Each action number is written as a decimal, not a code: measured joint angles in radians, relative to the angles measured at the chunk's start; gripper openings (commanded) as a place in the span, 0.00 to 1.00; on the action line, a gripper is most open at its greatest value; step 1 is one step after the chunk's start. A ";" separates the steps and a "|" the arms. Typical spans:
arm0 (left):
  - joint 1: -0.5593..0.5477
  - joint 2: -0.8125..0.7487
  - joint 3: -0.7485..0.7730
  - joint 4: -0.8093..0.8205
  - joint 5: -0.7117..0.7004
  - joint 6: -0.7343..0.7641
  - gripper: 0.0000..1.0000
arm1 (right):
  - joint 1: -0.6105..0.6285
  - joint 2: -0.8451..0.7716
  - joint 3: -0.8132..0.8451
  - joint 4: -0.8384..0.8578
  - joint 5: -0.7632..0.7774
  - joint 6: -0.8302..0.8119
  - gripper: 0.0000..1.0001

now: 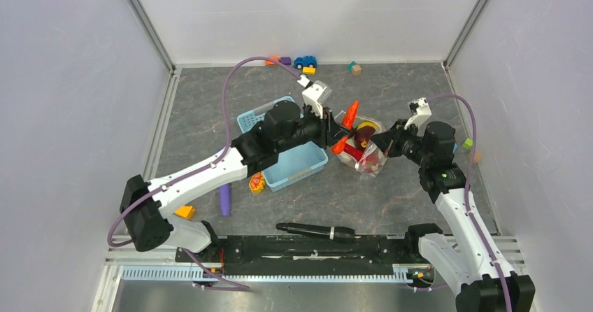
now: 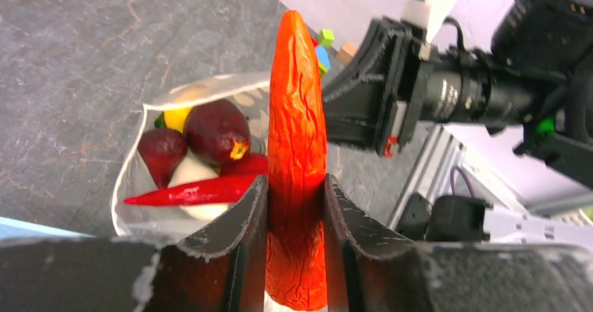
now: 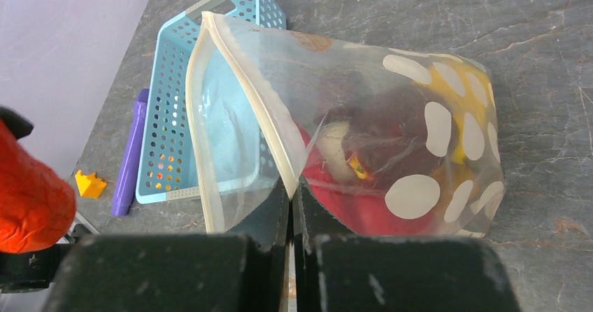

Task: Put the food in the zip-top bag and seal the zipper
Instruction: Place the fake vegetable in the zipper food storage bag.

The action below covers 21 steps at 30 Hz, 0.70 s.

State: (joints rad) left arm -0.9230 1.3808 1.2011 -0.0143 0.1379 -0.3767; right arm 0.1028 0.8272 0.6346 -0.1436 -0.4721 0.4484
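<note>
Carrot [image 2: 296, 102], orange ridged plastic, likely rigid, sits clamped mid-body in left gripper [image 2: 296, 186]; right gripper [image 3: 292, 199] pinches floppy clear dotted bag [image 3: 419, 116] at rim.

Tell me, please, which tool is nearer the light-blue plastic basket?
Left: the left tool sits beside the basket's right edge; the right tool is beyond the clear dotted bag.
</note>
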 measured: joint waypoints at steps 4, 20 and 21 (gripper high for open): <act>-0.037 0.042 -0.008 0.102 -0.150 -0.032 0.02 | 0.000 -0.013 -0.010 0.004 -0.017 0.008 0.02; -0.172 0.196 -0.087 0.312 -0.587 -0.140 0.02 | 0.000 -0.039 -0.034 0.032 -0.051 0.062 0.03; -0.180 0.201 -0.093 0.320 -0.609 -0.146 0.02 | 0.000 -0.039 -0.037 0.035 -0.053 0.066 0.03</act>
State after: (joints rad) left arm -1.1027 1.5822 1.1076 0.3061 -0.4709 -0.5224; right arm 0.1028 0.7887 0.5976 -0.1085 -0.5251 0.5144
